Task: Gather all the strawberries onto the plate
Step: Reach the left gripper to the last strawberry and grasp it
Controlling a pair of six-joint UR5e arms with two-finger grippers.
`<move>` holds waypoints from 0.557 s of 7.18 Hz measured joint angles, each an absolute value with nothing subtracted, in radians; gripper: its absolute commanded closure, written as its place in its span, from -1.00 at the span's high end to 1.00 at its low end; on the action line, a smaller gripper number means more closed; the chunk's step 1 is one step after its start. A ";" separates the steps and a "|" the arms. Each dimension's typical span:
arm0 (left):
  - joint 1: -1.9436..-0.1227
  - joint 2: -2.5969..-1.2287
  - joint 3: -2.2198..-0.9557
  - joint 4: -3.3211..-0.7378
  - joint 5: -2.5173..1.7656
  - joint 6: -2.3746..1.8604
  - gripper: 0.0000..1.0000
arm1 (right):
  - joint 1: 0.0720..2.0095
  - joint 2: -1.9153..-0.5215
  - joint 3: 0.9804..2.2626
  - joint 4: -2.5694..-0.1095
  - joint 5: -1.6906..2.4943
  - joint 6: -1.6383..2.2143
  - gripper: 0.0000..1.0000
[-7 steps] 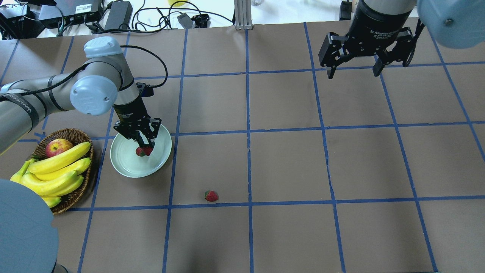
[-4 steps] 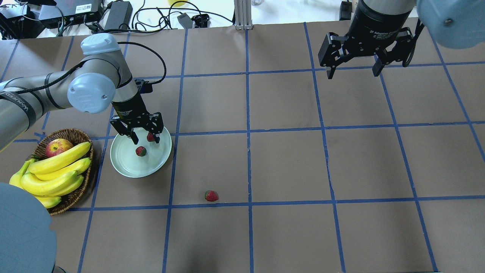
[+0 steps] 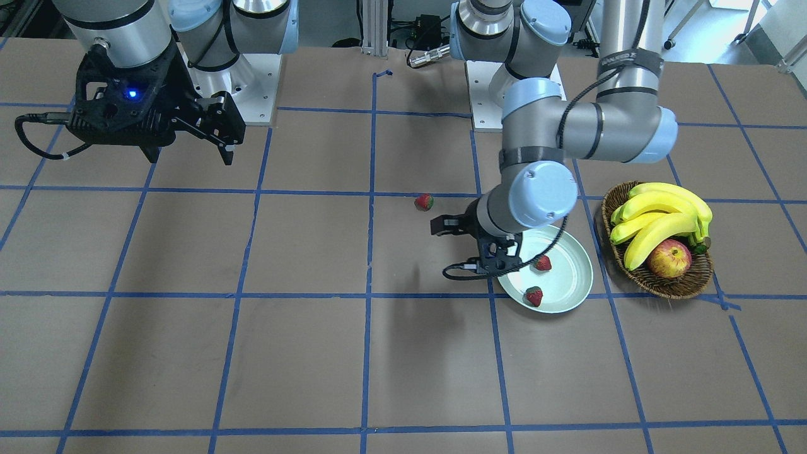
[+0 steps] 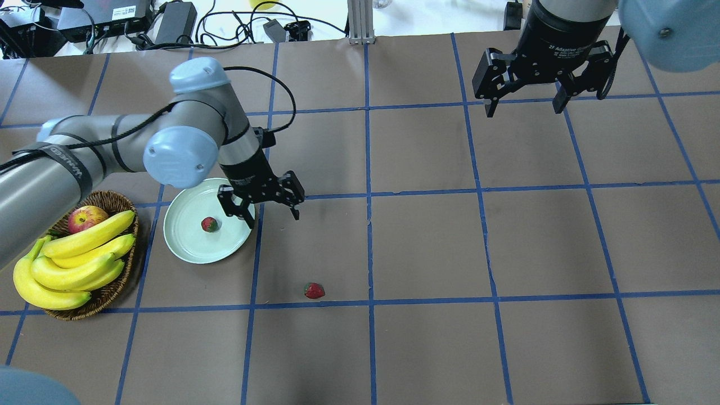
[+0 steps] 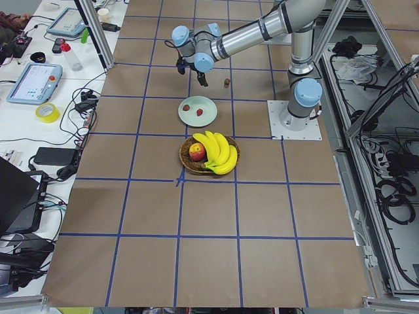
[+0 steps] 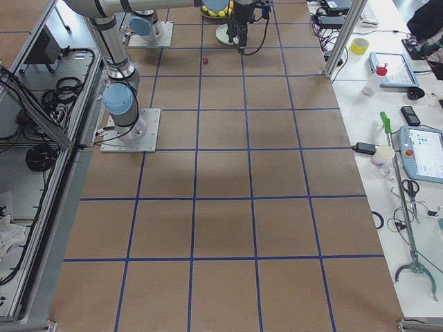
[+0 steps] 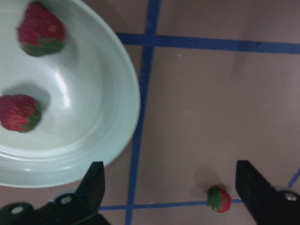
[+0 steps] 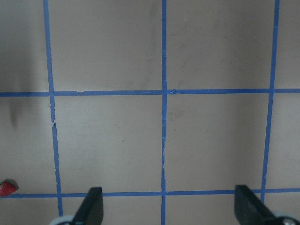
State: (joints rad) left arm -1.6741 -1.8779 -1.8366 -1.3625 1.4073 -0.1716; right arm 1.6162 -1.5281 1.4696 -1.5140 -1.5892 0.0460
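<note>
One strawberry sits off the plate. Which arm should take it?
Left. The left gripper hangs open beside the plate, near the loose strawberry. The right gripper is open too, but much farther away.

The brown-papered table (image 4: 427,242) is gridded with blue tape lines (image 4: 368,169). A white bench (image 6: 353,104) alongside holds tablets (image 6: 423,149), cables (image 4: 225,27) and a yellow tape roll (image 6: 358,45).
</note>
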 measured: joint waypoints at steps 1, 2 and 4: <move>-1.735 -1.873 -1.868 -1.356 1.396 -0.210 1.00 | 1.616 -1.528 1.470 -1.514 -1.589 0.046 1.00; -1.774 -1.869 -1.898 -1.354 1.391 -0.223 1.00 | 1.616 -1.529 1.470 -1.514 -1.588 0.046 1.00; -1.814 -1.877 -1.978 -1.289 1.391 -0.228 0.99 | 1.617 -1.529 1.470 -1.514 -1.586 0.046 1.00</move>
